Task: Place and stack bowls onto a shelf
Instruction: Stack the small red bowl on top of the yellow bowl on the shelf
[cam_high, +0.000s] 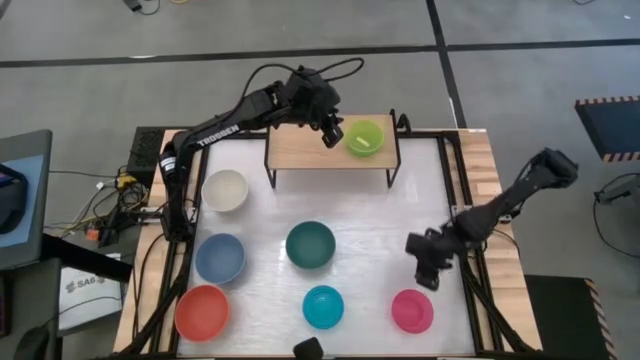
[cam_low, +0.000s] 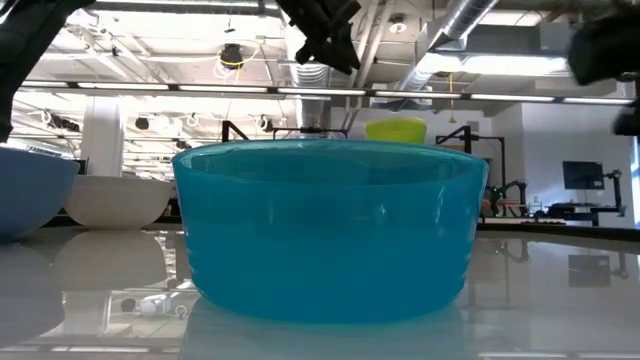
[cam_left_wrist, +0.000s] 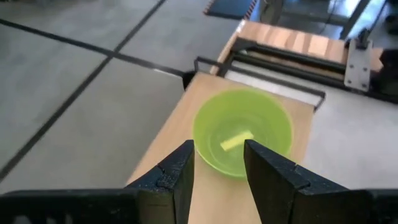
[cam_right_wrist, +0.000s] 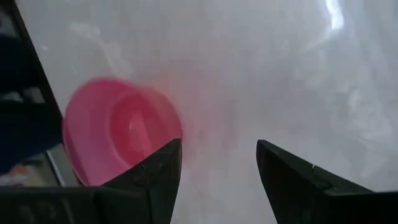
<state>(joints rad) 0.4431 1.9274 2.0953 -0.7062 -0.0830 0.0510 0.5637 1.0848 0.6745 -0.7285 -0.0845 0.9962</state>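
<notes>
White tabletop (cam_high: 380, 215): left pincer (cam_high: 331, 133) spread apart beside lime bowl (cam_high: 364, 137) on shelf (cam_high: 300, 150), top-center; right pincer (cam_high: 428, 275), probably apart, above pink bowl (cam_high: 412, 310).

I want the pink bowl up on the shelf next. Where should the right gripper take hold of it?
By the rim, from above. The pink bowl sits upright, mouth open, with bare table around it, so one finger can go inside the thin wall and one outside. The right gripper hangs close beside it, jaws open.
</notes>
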